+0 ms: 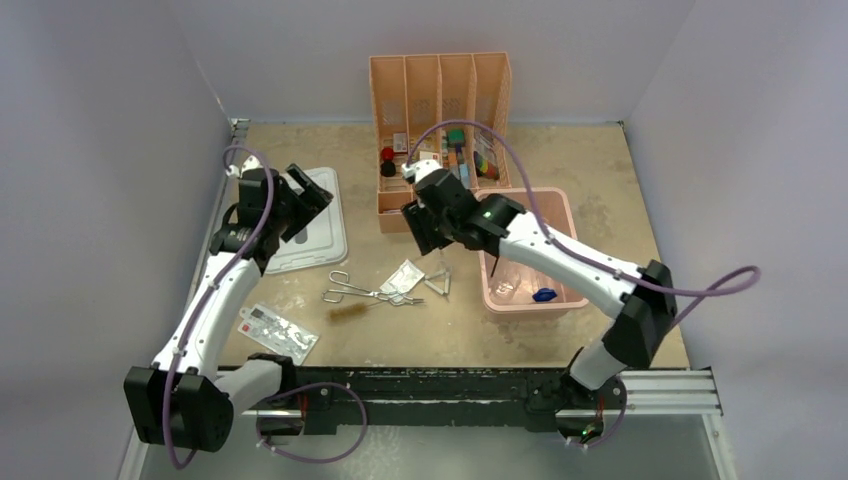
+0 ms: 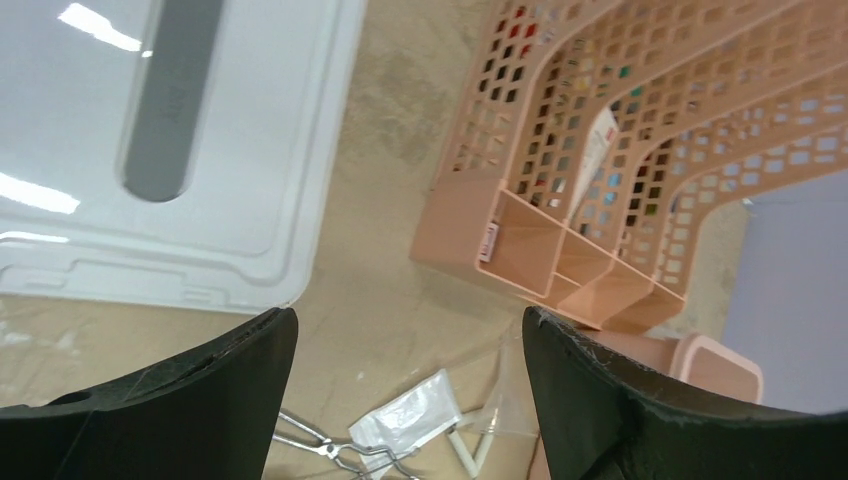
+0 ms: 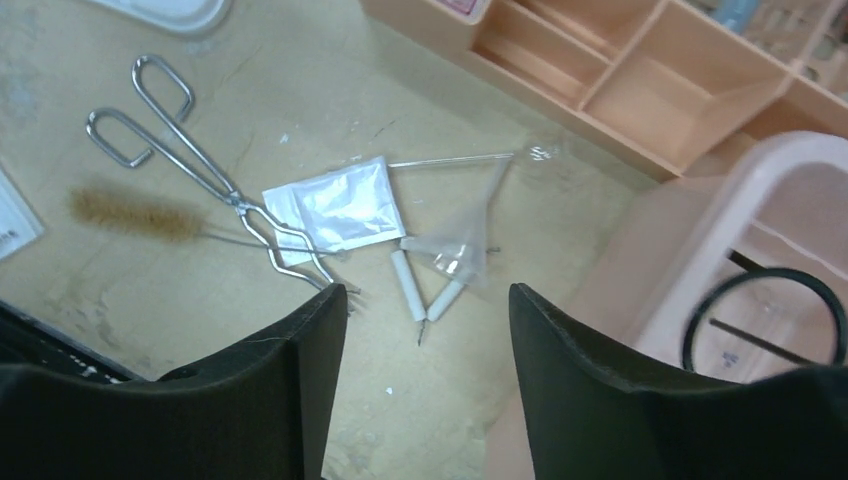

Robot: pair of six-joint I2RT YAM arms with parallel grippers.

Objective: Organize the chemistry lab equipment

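Steel tongs (image 1: 355,291), a brown bristle brush (image 1: 348,312), a clear packet (image 1: 405,275) and a white triangle (image 1: 437,283) lie together mid-table. In the right wrist view the tongs (image 3: 200,170), brush (image 3: 135,215), packet (image 3: 340,205) and triangle (image 3: 440,270) sit below my right gripper (image 3: 428,300), which is open and empty. The black wire ring (image 3: 765,320) lies inside the pink bin (image 3: 720,230), and a blue-capped tube (image 1: 544,294) rests there too. My left gripper (image 2: 410,325) hangs open and empty over the white lid (image 2: 200,150), with the packet (image 2: 415,420) off to its front right.
A peach divided organizer (image 1: 440,130) with small colourful items stands at the back centre, touching the pink bin (image 1: 530,250). The white lid (image 1: 312,220) lies at the left. A flat red-and-white printed packet (image 1: 279,332) sits near the front left.
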